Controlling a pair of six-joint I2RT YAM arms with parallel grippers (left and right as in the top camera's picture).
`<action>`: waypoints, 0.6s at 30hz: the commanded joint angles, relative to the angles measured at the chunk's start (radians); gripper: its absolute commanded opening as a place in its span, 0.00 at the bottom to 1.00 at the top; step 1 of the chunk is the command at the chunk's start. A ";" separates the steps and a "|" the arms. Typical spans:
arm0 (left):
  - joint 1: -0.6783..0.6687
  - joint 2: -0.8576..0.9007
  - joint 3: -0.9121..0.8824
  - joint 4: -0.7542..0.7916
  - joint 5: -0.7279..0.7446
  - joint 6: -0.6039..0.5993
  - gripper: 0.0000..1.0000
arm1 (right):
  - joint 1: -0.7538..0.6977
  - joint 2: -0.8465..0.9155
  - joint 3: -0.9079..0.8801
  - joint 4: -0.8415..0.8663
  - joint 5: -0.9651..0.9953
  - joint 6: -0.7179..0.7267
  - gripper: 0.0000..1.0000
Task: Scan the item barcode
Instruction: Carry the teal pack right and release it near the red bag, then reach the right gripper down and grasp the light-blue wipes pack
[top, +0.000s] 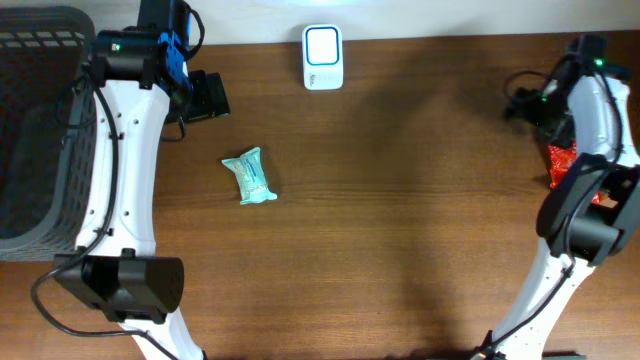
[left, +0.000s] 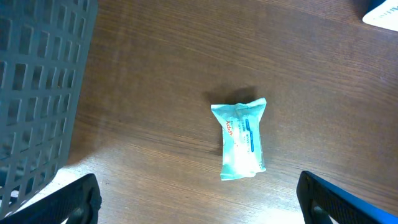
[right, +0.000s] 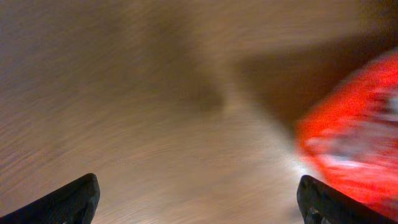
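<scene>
Packet (left: 241, 140) is best pinched across its narrow width by the spread left end effector (left: 202, 205), barcode kept uncovered.

surface: brown wood-grain tabletop (right: 124, 93), motion-blurred | item: glossy red plastic packet (right: 354, 149) at right edge, blurred, on the wood | right gripper (right: 199, 204): black fingertips (right: 71, 200) in both lower corners, spread wide

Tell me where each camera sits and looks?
Overhead: above the table, looking straight down; shows both arms, teal packet, scanner, basket.
Left wrist: on left arm, facing down at that packet; own fingertips show.
Right wrist: on right arm, facing down at red packet, blurry; own fingertips show.
Shared: overhead and left wrist both see teal packet.
</scene>
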 joint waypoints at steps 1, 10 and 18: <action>-0.002 0.002 -0.003 0.000 -0.007 -0.006 0.99 | 0.073 -0.032 0.003 0.004 -0.260 -0.125 1.00; -0.002 0.002 -0.003 0.000 -0.007 -0.006 0.99 | 0.423 -0.032 -0.052 -0.052 -0.270 -0.126 0.99; -0.002 0.002 -0.003 0.000 -0.007 -0.006 0.99 | 0.789 -0.028 -0.053 0.121 -0.278 0.153 0.99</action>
